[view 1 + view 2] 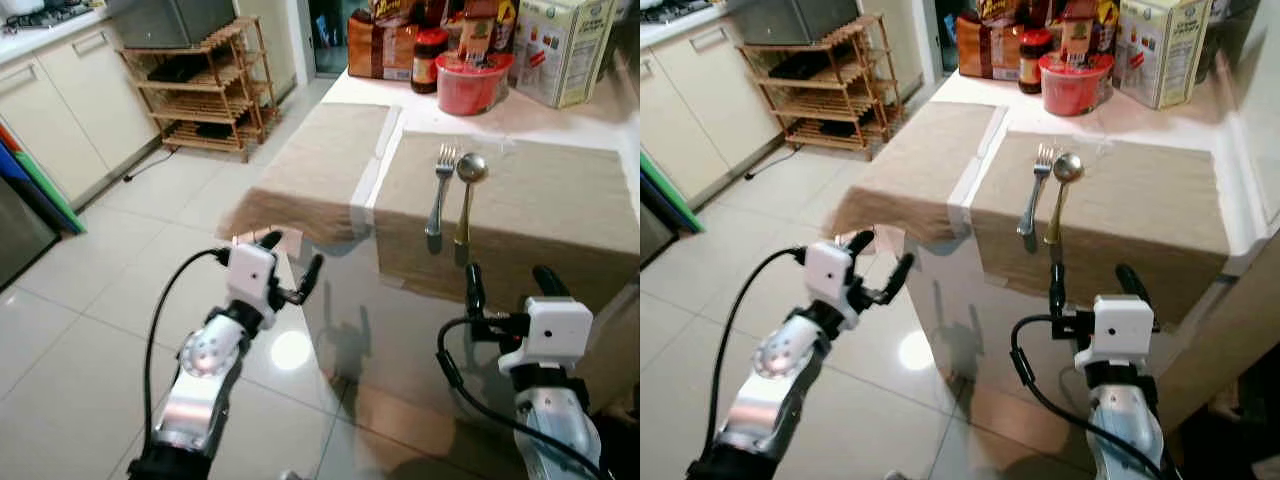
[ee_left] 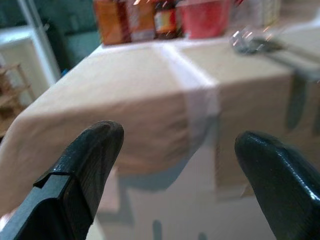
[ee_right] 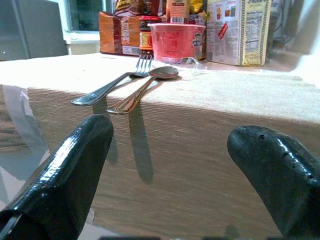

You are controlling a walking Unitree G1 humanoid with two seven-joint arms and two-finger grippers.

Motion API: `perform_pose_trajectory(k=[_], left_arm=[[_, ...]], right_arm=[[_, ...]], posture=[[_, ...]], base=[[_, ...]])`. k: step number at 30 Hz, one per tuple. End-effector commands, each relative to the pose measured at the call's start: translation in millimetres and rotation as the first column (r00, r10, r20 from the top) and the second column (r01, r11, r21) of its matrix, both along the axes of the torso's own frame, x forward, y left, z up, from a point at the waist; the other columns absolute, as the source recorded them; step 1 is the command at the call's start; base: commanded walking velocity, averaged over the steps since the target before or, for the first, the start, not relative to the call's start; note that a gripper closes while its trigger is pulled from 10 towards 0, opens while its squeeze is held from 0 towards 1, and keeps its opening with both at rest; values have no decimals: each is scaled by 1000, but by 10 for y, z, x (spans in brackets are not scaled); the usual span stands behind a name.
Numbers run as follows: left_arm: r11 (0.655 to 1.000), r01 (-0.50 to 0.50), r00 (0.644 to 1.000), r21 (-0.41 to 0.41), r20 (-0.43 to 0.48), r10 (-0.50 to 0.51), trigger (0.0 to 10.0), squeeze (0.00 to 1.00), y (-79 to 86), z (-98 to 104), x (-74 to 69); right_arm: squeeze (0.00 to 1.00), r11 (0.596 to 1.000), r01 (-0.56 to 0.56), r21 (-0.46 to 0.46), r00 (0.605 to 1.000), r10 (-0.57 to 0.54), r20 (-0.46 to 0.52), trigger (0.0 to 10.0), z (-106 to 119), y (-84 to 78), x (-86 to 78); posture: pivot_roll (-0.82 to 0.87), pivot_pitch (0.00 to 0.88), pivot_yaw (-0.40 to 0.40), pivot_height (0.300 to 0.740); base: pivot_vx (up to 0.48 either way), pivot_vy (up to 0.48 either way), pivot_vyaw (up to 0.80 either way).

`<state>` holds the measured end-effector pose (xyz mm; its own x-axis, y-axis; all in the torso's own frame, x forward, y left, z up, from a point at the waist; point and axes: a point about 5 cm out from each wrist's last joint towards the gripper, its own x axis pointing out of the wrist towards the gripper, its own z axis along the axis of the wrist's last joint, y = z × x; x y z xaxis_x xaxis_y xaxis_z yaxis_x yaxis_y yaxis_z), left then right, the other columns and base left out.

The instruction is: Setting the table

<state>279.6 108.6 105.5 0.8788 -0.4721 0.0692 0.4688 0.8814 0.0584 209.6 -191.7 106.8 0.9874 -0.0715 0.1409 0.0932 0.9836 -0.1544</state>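
A silver fork (image 1: 439, 187) and a gold-handled spoon (image 1: 467, 195) lie side by side on the right beige placemat (image 1: 560, 200), their handles reaching its near edge. A second beige placemat (image 1: 320, 160) lies to the left and droops over the table's edge. My right gripper (image 1: 508, 287) hangs open below and in front of the cutlery, holding nothing. My left gripper (image 1: 292, 262) is open too, low before the left placemat's hanging edge. In the right wrist view the fork (image 3: 112, 85) and spoon (image 3: 145, 85) sit just above my fingers (image 3: 75, 170).
A red tub (image 1: 470, 82), jars, bags and a carton (image 1: 563, 48) crowd the white table's (image 1: 520, 120) far side. A wooden rack (image 1: 205, 90) and white cabinets (image 1: 70, 100) stand at the left. Glossy floor tiles (image 1: 120, 280) lie below my arms.
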Motion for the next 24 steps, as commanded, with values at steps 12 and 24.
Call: perform_pose_trajectory(k=[12, 24], left_arm=[[999, 35, 997, -6, 73, -35, 10000, 0, -100, 267, 246], [999, 17, 996, -44, 85, -13, 10000, 0, -194, 320, 302]], right_arm=[[0, 999, -19, 38, 1000, 20, -20, 10000, -17, 53, 186], [0, 1000, -17, -17, 1000, 16, -25, 10000, -9, -6, 201]], posture=[[-61, 0, 126, 740], [-50, 0, 81, 740]], base=[[0, 0, -467], [0, 0, -785]])
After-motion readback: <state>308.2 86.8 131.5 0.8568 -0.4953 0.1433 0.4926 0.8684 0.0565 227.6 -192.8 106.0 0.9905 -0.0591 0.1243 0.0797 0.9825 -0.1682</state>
